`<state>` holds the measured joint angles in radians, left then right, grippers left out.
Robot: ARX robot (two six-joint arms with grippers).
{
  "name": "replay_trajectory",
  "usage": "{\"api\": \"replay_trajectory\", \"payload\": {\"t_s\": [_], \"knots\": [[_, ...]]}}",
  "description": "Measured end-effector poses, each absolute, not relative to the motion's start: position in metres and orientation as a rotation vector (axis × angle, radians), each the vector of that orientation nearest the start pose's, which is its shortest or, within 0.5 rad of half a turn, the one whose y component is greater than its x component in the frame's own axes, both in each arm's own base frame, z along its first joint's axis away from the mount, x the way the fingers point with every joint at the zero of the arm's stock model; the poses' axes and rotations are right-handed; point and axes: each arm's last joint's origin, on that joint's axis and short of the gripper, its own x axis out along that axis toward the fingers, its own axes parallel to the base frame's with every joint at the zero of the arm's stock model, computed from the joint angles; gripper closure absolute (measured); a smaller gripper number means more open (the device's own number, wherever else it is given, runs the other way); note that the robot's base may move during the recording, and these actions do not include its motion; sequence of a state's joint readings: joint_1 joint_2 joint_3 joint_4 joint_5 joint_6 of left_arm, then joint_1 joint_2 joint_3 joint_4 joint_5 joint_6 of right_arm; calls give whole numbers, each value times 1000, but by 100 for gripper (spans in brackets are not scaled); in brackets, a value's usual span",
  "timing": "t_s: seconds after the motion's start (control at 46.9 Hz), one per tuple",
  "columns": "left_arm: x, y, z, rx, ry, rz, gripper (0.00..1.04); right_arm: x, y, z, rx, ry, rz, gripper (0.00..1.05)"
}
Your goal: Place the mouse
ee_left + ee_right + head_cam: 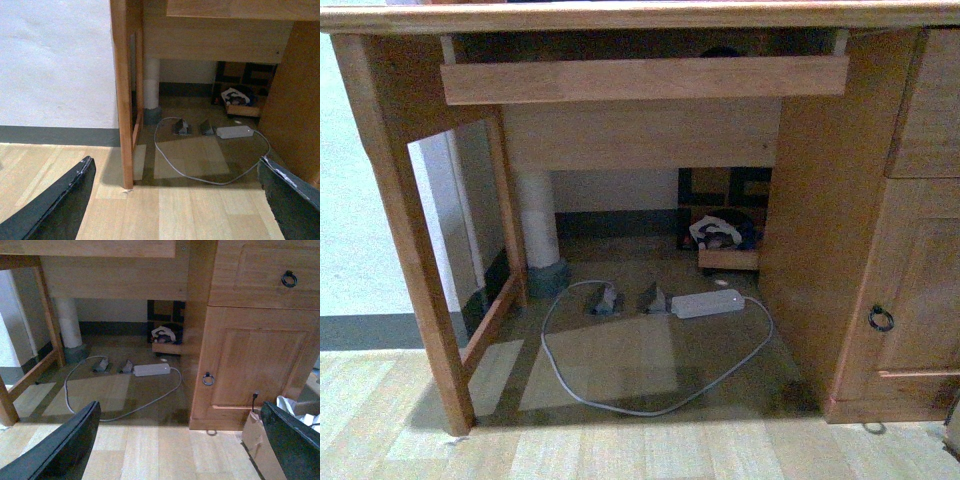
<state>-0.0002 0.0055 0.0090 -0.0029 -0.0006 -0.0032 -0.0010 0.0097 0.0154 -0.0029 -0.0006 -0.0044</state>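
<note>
Both claws are released: the left gripper (175,162) and the right gripper (180,407) hang empty, fingers spread wide, over the floor (650,450) before the desk (820,230). A dark domed shape, seemingly the mouse (722,51), peeks over the pull-out tray (640,80) front edge, toward its right end. The kneehole stands open, holding a white adapter (707,303) and a looped cable (620,400).

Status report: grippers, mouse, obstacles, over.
Left gripper open, empty. Right gripper open, empty. Mouse likely the dark dome behind tray front. Nothing seen blocking.
</note>
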Motion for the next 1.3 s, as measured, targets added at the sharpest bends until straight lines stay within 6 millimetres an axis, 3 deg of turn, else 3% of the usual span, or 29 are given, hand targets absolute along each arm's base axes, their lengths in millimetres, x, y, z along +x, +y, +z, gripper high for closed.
{"api": "replay_trajectory", "payload": {"t_s": [1.301], "knots": [[97, 0, 166, -3, -2, 0, 7, 97, 0, 168, -4, -3, 0, 7]]}}
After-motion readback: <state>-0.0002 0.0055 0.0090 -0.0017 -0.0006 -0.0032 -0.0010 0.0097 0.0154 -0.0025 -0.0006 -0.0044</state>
